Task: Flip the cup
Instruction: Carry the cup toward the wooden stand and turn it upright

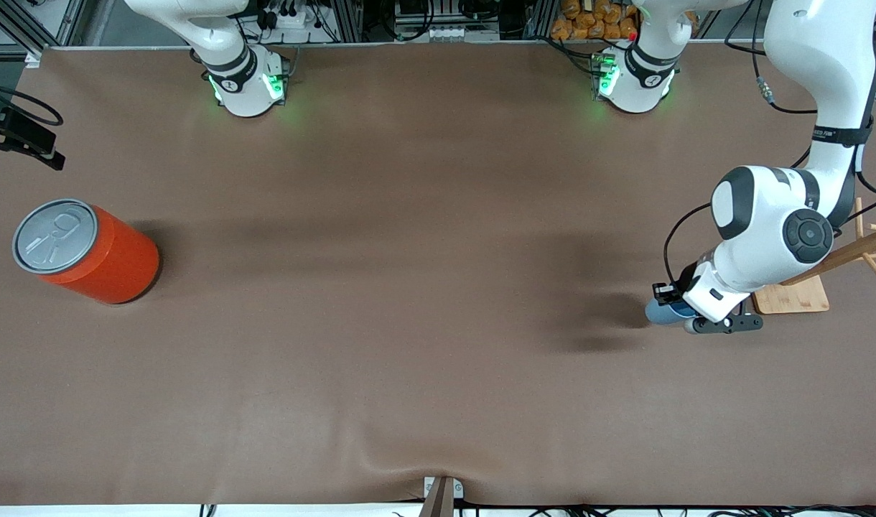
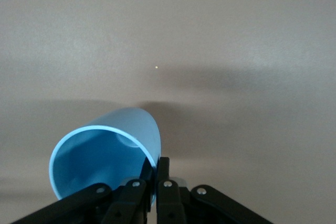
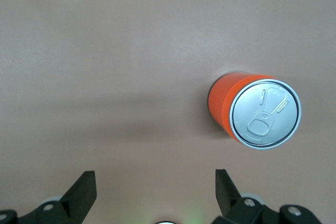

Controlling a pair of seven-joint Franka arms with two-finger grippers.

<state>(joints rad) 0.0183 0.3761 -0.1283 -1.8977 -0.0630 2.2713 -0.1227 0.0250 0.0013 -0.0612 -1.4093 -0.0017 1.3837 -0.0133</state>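
Note:
The cup point(image 2: 105, 153) is a small light-blue tumbler, held upright with its open mouth toward the left wrist camera. My left gripper point(image 2: 157, 167) is shut on the cup's rim wall, one finger inside and one outside. In the front view the cup point(image 1: 660, 313) pokes out from under the left gripper point(image 1: 686, 310), low over the table at the left arm's end. I cannot tell whether the cup touches the table. My right gripper point(image 3: 155, 182) is open and holds nothing, high over the table beside the orange can point(image 3: 257, 111).
A big orange-red can point(image 1: 97, 251) with a grey pull-tab lid stands at the right arm's end of the table. A wooden stand point(image 1: 793, 296) with angled pegs sits right beside the left arm's hand, close to the table's edge.

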